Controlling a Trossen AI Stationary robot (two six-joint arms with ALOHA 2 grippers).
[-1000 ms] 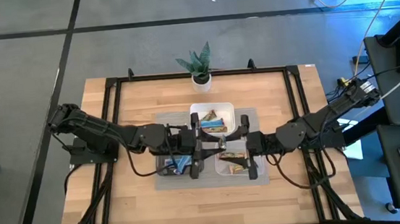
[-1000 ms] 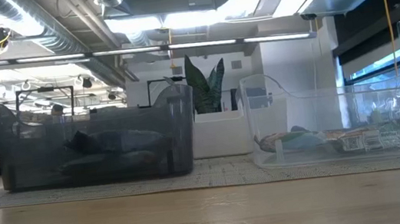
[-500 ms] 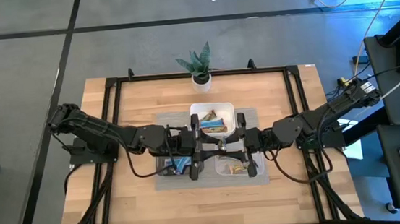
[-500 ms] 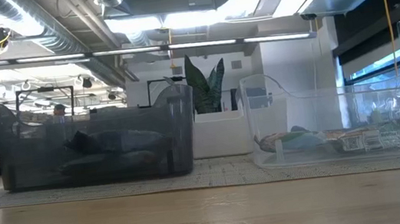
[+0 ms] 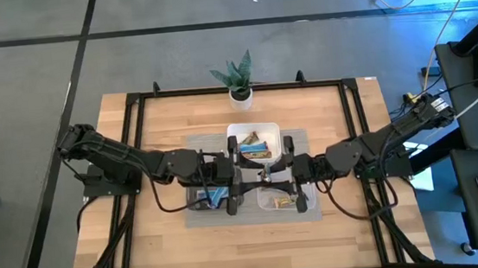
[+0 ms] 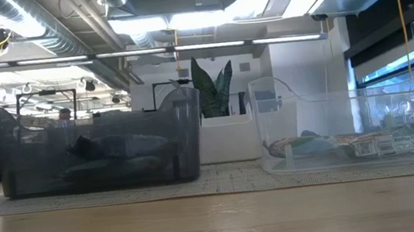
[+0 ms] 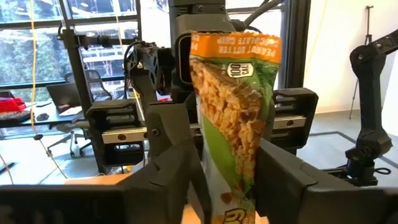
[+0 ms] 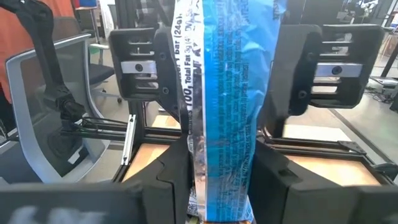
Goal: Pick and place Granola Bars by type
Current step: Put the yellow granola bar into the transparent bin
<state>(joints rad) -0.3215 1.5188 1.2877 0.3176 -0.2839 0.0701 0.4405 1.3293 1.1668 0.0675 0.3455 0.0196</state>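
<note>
One granola bar is held upright between my two grippers, over the middle of the trays. It shows its green-and-tan face in the left wrist view and its blue, silver-seamed face in the right wrist view. My left gripper comes from the table's left and my right gripper from its right. They face each other, each with the long edges of the bar between its fingers. More bars lie in the white tray, the dark tray and the clear tray. My left gripper has the bar's lower part between its two fingers, which stand against its long edges. The fingers come level from the table's left and point across the bar. The bar is clear of the trays. My right gripper pinches the bar's lower part by its long edges between its two fingers. They come level from the table's right and point across the bar. The bar stays upright between the two grippers.
The three trays stand close together on a grey mat in the middle of the table. The low view shows the dark tray and the clear tray side by side. A potted plant stands at the far edge.
My right gripper has gone from over the clear tray a little toward the table's left and far edge, up to the left gripper, and has then kept still.
</note>
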